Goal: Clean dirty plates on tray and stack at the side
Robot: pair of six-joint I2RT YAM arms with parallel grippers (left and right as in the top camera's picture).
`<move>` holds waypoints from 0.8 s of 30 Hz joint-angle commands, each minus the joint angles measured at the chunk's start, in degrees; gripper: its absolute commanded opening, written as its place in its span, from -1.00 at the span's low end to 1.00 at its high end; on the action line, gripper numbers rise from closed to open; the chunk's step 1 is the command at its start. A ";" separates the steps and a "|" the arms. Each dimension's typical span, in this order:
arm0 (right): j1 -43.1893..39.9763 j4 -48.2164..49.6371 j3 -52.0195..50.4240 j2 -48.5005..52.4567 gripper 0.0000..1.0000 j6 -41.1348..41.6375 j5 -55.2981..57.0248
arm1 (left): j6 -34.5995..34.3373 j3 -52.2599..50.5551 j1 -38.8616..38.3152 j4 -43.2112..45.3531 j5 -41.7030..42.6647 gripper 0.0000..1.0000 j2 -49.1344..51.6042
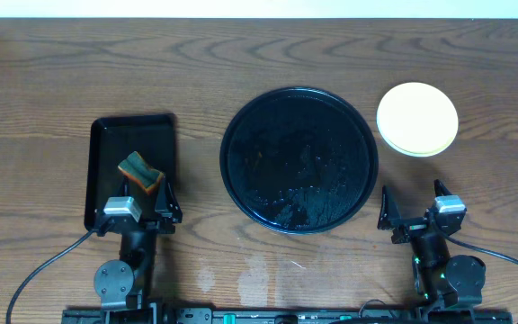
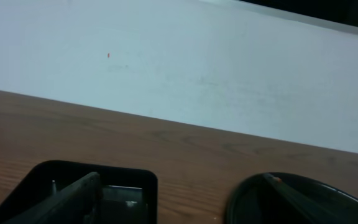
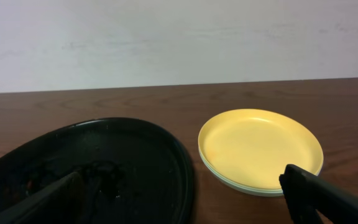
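Note:
The round black tray [image 1: 299,160] sits mid-table, wet and glossy, with no plate on it. It also shows in the right wrist view [image 3: 104,168] and the left wrist view [image 2: 241,196]. The plates [image 1: 417,119] stand in one stack to the right of the tray, the pale yellow one on top. In the right wrist view the stack [image 3: 260,146] shows paler rims under the yellow plate. My left gripper [image 1: 148,203] [image 2: 191,208] is open and empty over the near end of a rectangular tray. My right gripper [image 1: 412,202] [image 3: 185,205] is open and empty, near the table's front, short of the stack.
A rectangular black tray [image 1: 133,148] [image 2: 138,177] lies at the left with a green-and-orange sponge [image 1: 142,173] on it, just beyond my left fingers. A white wall runs along the table's far edge. Arm bases and cables sit at the front edge.

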 commanded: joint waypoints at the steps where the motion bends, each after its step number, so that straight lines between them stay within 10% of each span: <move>1: -0.57 -0.20 -0.09 -0.37 0.99 -0.70 -0.07 | 3.72 -0.20 -0.35 0.20 0.15 0.60 -0.63; 24: -0.57 -0.17 -0.09 -0.35 0.98 -0.70 -0.07 | 14.16 -0.20 -0.33 -13.03 -4.24 0.61 -0.63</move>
